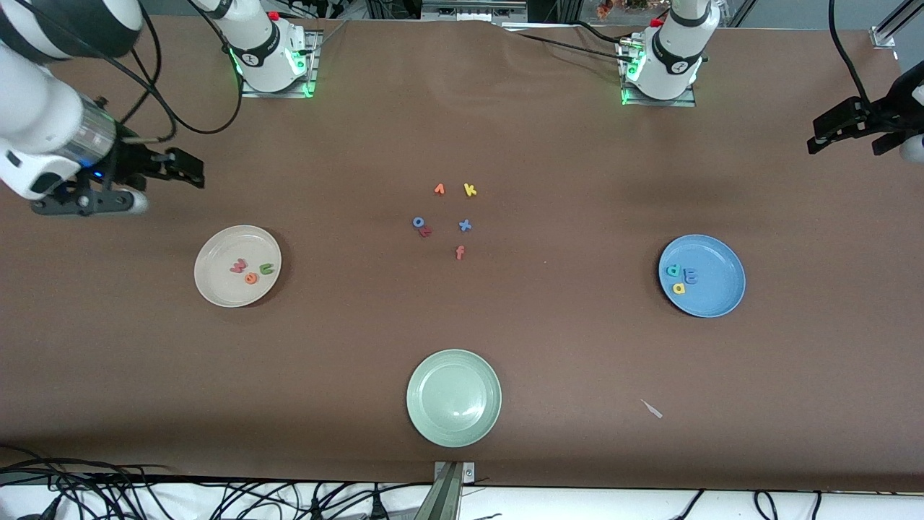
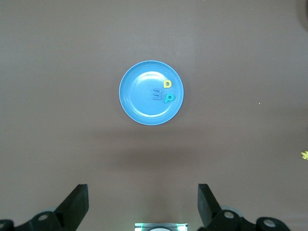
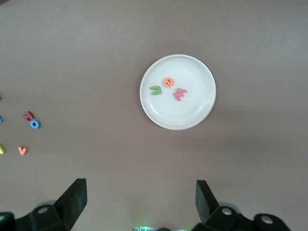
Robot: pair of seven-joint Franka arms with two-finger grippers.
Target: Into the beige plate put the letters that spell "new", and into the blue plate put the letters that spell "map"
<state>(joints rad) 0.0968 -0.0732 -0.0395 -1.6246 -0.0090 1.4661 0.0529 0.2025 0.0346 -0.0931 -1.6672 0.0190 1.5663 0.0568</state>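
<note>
Showing green plate (image 1: 453, 398), front view only

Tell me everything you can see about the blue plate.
The blue plate is round, shallow and mid-blue with a raised rim and a smooth, faintly glossy surface. It sits flat on the brown table toward the left arm's end. Three small foam letters lie in it, grouped near one edge: a teal p, a periwinkle m and a yellow a. No gripper touches it.
</note>
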